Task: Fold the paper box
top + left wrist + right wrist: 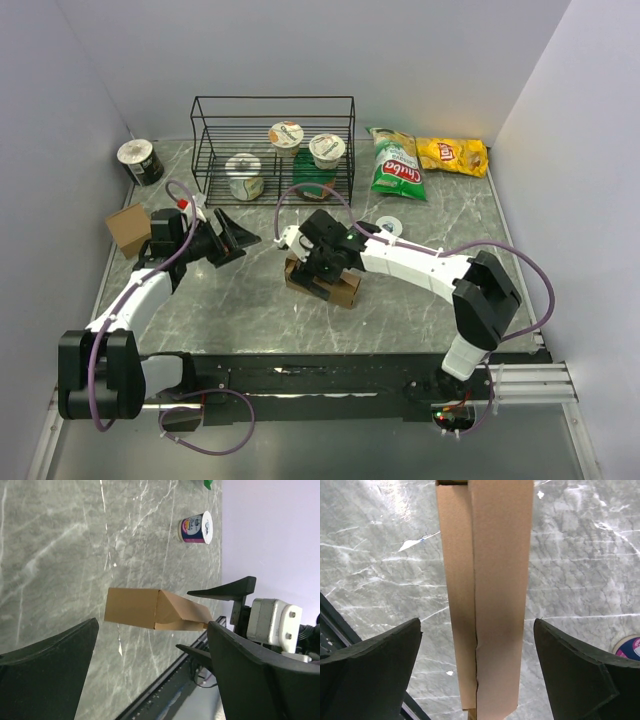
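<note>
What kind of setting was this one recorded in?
Probably a robot test bench in a lab, not a home: plain panels wall in a marble-look table, a left arm and right arm are bolted at its edge, and a wire rack and chip bags look staged.

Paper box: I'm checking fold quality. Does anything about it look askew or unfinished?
Yes. On the paper box, the top seam kinks near one end and the flaps finish unevenly there. In the left wrist view one end tapers to a wedge rather than closing square.
</note>
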{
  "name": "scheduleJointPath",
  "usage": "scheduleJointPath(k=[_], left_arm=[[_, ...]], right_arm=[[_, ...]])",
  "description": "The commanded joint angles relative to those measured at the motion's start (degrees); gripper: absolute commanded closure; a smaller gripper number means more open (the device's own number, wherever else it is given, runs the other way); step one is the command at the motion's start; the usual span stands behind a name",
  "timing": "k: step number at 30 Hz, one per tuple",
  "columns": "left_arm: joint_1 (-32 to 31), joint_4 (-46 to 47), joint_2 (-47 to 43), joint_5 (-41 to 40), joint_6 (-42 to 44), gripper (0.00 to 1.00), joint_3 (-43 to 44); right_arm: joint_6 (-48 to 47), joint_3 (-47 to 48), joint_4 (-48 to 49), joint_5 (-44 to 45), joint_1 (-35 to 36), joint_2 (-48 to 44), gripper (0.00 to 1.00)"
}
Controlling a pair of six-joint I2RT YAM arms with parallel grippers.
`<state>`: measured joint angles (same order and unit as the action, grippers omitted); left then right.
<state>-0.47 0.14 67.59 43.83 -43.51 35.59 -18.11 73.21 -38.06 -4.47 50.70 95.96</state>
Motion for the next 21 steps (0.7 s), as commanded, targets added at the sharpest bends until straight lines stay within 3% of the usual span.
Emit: scheduleJointPath(k=[1, 5, 13, 16, 17, 21], left_arm=[[-0.8, 4.3, -0.2, 0.3, 3.6, 0.04, 2.8], [-7.0, 4.1, 1.6, -4.9, 8.7, 0.04, 5.7], [-12.3, 7.9, 7.5, -6.8, 9.5, 0.03, 6.6], [-13.7, 8.9, 10.5, -6.7, 9.4, 0.09, 7.4], [-13.9, 9.5, 11.2, -6.6, 8.9, 0.10, 7.5], [-14.7, 12.6, 13.9, -6.0, 7.8, 0.16, 7.5]], right_arm=[[2.3, 2.6, 2.7, 0.7, -0.5, -5.2, 0.00], [4.5, 2.7, 4.0, 0.4, -0.5, -9.6, 0.00], [14.4, -2.3, 8.3, -0.2, -0.8, -19.9, 0.01], [22.7, -6.1, 9.7, 5.9, -0.7, -22.3, 0.13], [24.9, -6.8, 9.8, 7.6, -0.7, -22.7, 0.22], [34.4, -11.7, 11.3, 14.7, -0.7, -24.8, 0.41]])
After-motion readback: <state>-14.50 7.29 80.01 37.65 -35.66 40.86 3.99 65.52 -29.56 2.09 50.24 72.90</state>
